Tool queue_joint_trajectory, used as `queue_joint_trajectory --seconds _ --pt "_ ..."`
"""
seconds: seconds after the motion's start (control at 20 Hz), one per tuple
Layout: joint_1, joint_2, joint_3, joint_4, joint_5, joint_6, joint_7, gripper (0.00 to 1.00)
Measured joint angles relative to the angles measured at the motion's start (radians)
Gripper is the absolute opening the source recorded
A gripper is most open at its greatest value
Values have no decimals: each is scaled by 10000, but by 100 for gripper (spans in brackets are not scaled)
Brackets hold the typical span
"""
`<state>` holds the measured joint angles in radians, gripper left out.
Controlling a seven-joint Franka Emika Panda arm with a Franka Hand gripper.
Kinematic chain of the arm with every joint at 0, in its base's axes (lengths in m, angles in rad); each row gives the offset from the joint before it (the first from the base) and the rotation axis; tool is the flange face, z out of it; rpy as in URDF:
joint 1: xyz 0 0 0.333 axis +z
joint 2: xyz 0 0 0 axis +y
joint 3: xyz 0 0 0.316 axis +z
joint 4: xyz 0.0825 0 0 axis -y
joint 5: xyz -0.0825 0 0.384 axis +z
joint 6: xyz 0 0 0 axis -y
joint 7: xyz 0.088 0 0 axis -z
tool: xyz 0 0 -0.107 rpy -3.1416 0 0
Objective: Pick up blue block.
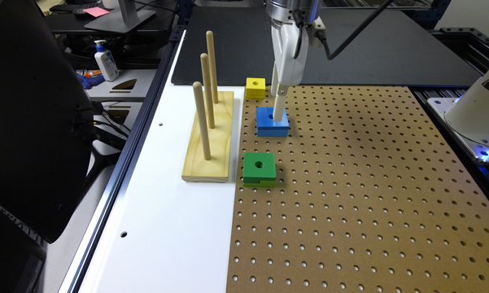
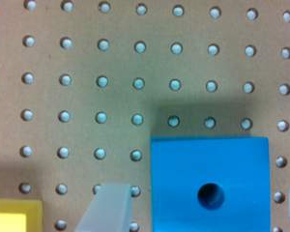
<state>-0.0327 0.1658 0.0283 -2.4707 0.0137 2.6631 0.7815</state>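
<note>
The blue block [image 1: 265,122], flat and square with a round centre hole, lies on the brown pegboard [image 1: 370,183] between a yellow block and a green block. My gripper [image 1: 279,109] has come down onto it from above. In the wrist view the blue block [image 2: 210,186] sits between my two pale fingers [image 2: 111,208], one on each side with a small gap to the block. The gripper [image 2: 201,209] is open and holds nothing.
A smaller yellow block [image 1: 255,87] [image 2: 14,217] lies just behind the blue one. A green block [image 1: 259,167] lies in front of it. A wooden stand with three upright pegs [image 1: 209,138] sits on the white strip to the exterior view's left. A white robot base [image 1: 480,106] stands at the right edge.
</note>
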Motion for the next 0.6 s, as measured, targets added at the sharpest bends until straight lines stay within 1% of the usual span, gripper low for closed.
queue_joint_trajectory --seconds 0.15,0.3,0.35,0.6 --pt "-1 205 0 -2 0 81 0 100" --pt "-2 612 0 12 -1 459 -1 100" --pt "-1 656 4 33 -1 525 -2 100" --pt "7 669 16 74 -1 539 -3 100"
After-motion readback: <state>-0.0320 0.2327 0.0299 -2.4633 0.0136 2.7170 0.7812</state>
